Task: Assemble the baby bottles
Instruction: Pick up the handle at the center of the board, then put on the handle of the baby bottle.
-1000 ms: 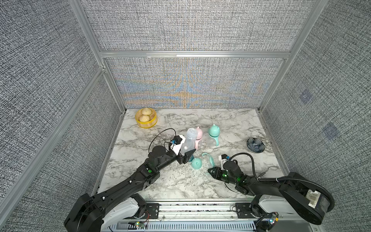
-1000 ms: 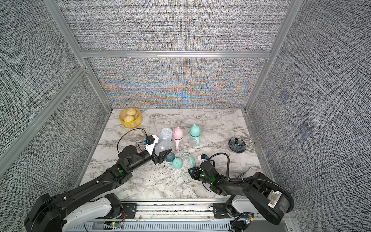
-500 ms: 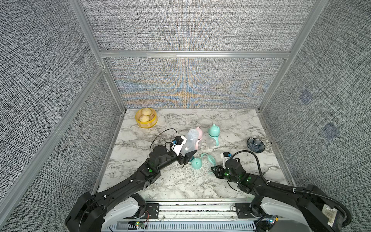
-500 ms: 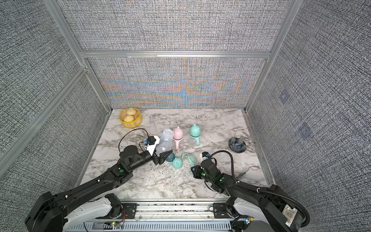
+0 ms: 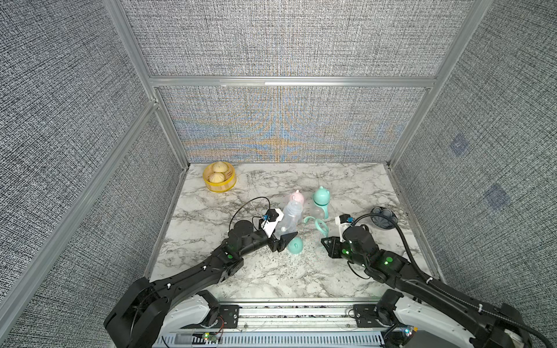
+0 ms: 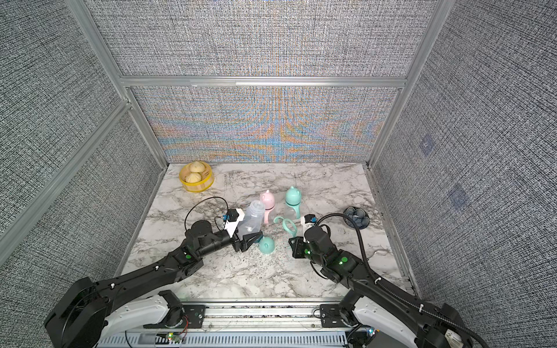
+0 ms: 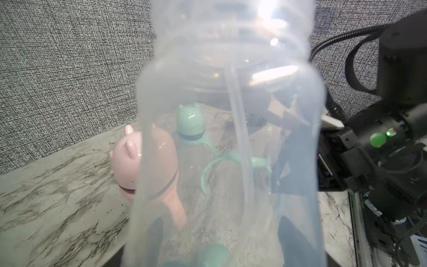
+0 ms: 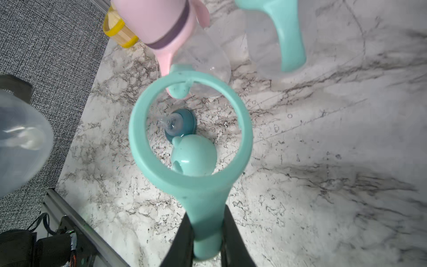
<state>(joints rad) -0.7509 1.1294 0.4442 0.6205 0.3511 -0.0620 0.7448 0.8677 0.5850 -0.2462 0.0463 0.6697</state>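
Clear bottle (image 5: 289, 218), mint looped handle (image 8: 201, 191)

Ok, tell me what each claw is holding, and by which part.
Left claw: the clear bottle, gripped around its lower body. Right claw: the mint looped handle, pinched at the end of one handle arm.

Marble table (image 5: 271, 271); basket (image 5: 221, 187); bowl (image 5: 387, 221); pink-capped bottle (image 6: 267, 200); mint-capped bottle (image 5: 321, 200); loose mint cap (image 5: 294, 245)

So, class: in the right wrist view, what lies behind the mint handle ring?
Through the mint handle ring, a teal nipple collar with its clear nipple and a mint eared cap rest on the marble table. The rim hides one edge of the cap.
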